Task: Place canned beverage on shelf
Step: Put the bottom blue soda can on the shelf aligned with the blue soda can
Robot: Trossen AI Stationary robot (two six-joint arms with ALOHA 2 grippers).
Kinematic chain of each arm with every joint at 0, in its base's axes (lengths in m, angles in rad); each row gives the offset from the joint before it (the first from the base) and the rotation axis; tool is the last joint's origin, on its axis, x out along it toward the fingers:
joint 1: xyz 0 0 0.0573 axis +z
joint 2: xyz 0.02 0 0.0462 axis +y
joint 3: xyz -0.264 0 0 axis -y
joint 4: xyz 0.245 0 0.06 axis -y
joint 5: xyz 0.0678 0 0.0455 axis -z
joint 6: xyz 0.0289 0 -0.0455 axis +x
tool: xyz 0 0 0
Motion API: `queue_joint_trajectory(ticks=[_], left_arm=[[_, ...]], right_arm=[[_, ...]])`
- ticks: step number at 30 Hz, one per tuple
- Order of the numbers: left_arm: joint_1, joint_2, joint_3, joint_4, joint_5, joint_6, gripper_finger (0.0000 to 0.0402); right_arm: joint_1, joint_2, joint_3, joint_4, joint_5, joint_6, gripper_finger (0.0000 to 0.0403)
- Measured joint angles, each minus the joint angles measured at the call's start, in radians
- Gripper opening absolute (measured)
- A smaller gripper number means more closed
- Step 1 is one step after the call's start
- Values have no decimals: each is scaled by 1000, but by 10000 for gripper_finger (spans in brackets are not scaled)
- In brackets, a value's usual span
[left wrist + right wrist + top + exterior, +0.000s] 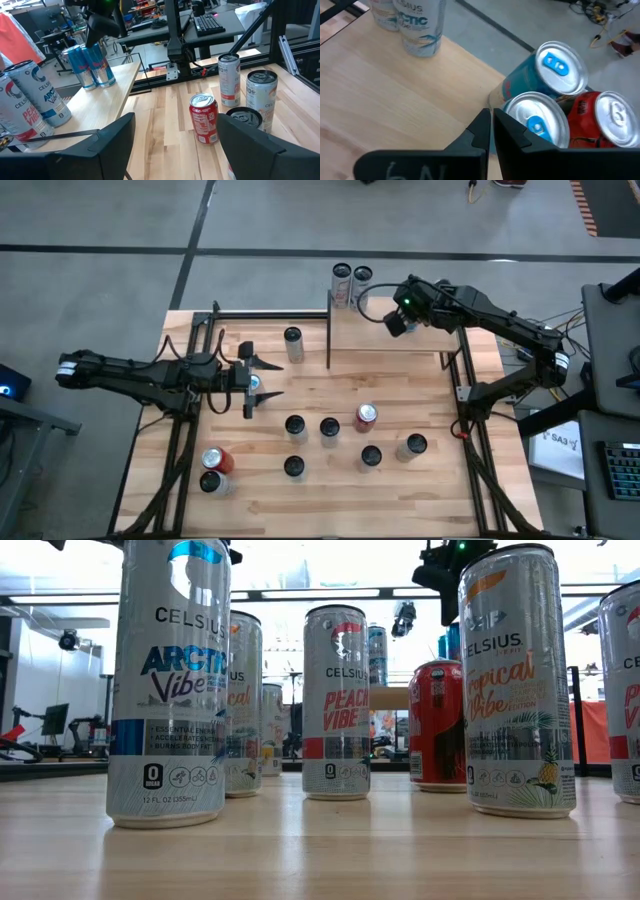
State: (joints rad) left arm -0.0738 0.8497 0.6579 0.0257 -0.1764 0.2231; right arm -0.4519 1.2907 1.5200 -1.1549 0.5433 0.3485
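At the far side of the high view, our right gripper [397,323] is hanging pinched shut and empty over the shelf [385,330], beside two cans [351,283] at its far edge. Our left gripper [262,377] is hovering partly open, gripping nothing. Low view: an Arctic Vibe can [170,680] is looming closest. Right wrist view: blue cans [559,67] are standing just past our closed fingers.

Bright, even light falls from overhead; ceiling strip lights [300,595] show behind the cans in the low view. The tabletop [330,490] carries only short, soft shadows, and the can tops [555,65] shine with glare. In the low view the nearest can [168,680] looks stretched and the room behind is soft.
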Motion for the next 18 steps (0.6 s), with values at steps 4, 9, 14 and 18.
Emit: queue_joint_trajectory(ticks=[4, 9, 14, 18], left_arm=[[0, 0, 0, 0, 0, 0, 262], [0, 0, 0, 0, 0, -1, 262], [0, 0, 0, -4, 0, -5, 262], [0, 0, 0, -5, 0, -6, 262]], right_arm=[[0, 0, 0, 0, -22, -4, 12], [0, 0, 0, -14, -28, -6, 12], [0, 0, 0, -48, -28, 7, 12], [2, 0, 0, -48, -27, 10, 12]])
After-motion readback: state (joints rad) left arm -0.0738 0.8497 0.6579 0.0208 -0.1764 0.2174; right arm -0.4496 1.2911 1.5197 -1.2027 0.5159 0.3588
